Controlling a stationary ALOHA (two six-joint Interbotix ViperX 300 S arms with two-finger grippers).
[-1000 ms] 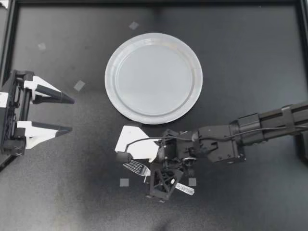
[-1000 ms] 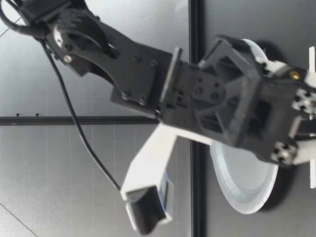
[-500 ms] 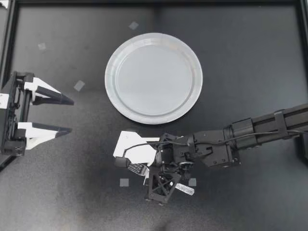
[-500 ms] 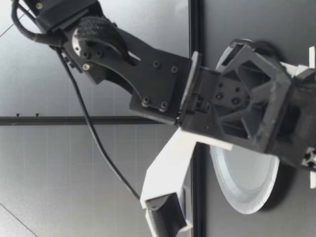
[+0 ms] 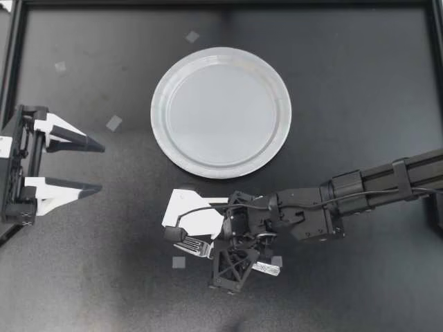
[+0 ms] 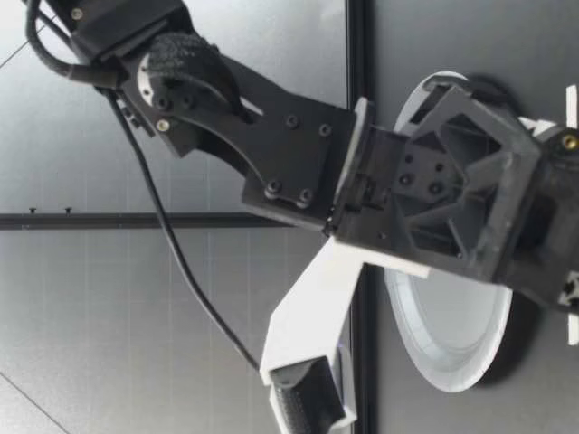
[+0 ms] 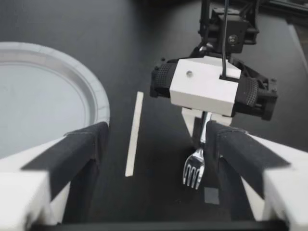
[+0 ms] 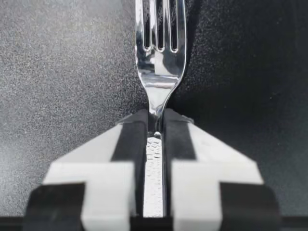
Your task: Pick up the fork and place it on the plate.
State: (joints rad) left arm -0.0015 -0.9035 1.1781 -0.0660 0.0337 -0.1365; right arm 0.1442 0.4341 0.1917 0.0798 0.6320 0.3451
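A silver fork (image 5: pixel 195 247) lies on the black table near the front, its tines pointing toward my left arm. My right gripper (image 5: pixel 223 253) reaches down over it. In the right wrist view the gripper (image 8: pixel 155 126) is shut on the fork (image 8: pixel 158 57) at its neck, and both pads (image 8: pixel 132 139) press the handle. The grey plate (image 5: pixel 160 131) sits farther back, apart from the fork. My left gripper (image 5: pixel 102 167) stands open at the table's left side, holding nothing. In the left wrist view the fork (image 7: pixel 195 169) hangs under the right wrist's white block (image 7: pixel 204 89), with the plate (image 7: pixel 98 103) beside it.
Small tape squares (image 5: pixel 113 123) (image 5: pixel 178 262) dot the table. A white strip (image 7: pixel 134 134) lies between plate and fork. A black frame (image 5: pixel 14 69) borders the table. In the low view an arm's wrist (image 6: pixel 298 172) stands in front of the plate (image 6: pixel 452 348).
My right gripper's fingers have come together on the fork's neck, and the arm has shifted slightly toward the left. The left arm has stayed where it was.
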